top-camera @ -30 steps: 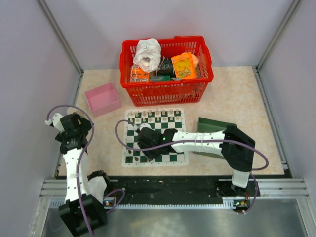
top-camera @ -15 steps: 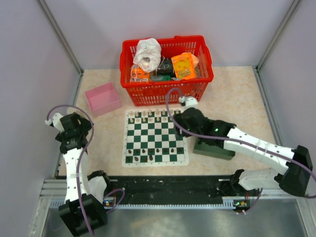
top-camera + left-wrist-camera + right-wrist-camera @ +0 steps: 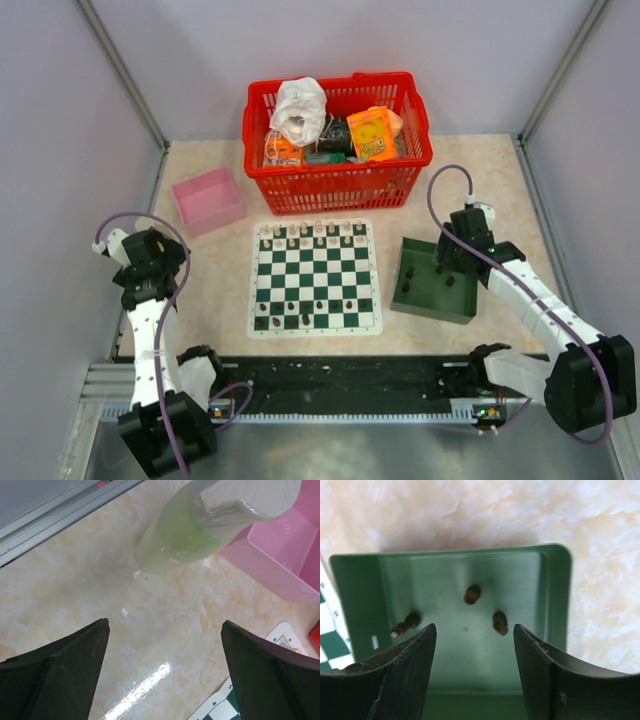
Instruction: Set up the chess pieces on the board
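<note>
**Setup partly done, right arm at the tray**

Right gripper (image 3: 472, 635) hung over the tray (image 3: 445, 575), jaws spread, nothing between them. Four dark pieces (image 3: 472, 594) lay loose in the tray. On the board (image 3: 313, 270), cream men (image 3: 310, 235) lined the far edge. Roughly twelve dark pieces stood on the two near rows, with a few squares there bare. My read: dark side over half done. Left gripper (image 3: 165, 625) sat well apart over the table (image 3: 75, 595) by the pink box (image 3: 280, 555), jaws spread, empty.
</note>
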Available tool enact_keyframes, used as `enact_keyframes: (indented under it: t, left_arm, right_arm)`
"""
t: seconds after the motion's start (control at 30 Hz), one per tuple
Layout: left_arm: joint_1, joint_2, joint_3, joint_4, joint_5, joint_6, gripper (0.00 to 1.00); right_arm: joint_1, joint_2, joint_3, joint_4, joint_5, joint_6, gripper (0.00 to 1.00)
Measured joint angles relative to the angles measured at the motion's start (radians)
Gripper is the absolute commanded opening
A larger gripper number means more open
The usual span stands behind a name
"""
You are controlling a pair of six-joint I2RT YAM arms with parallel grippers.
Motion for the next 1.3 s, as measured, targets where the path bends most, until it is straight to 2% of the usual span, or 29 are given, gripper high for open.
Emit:
enact_keyframes:
  t: [0.1, 0.23, 0.4, 0.63, 0.73, 1.3]
  left_arm:
    - [0.000, 0.004, 0.000, 0.000, 0.003, 0.000, 0.99]
    - [0.000, 0.010, 0.000, 0.001, 0.007, 0.000, 0.99]
    - [0.000, 0.014, 0.000, 0.006, 0.015, -0.001, 0.99]
    - [0.000, 0.015, 0.000, 0.008, 0.018, -0.002, 0.99]
    - [0.000, 0.019, 0.000, 0.008, 0.018, -0.005, 0.99]
    - [0.000, 0.021, 0.000, 0.008, 0.017, -0.005, 0.99]
  right_arm:
    - [-0.007, 0.010, 0.000, 0.023, -0.069, -0.016, 0.55]
    - [0.004, 0.018, 0.001, 0.067, -0.183, -0.027, 0.55]
    - [0.068, 0.087, 0.002, 0.091, -0.228, -0.044, 0.54]
    - [0.122, 0.167, 0.008, 0.097, -0.235, -0.061, 0.50]
    - [0.123, 0.182, 0.018, 0.110, -0.233, -0.071, 0.45]
    - [0.124, 0.278, 0.042, 0.161, -0.225, -0.091, 0.37]
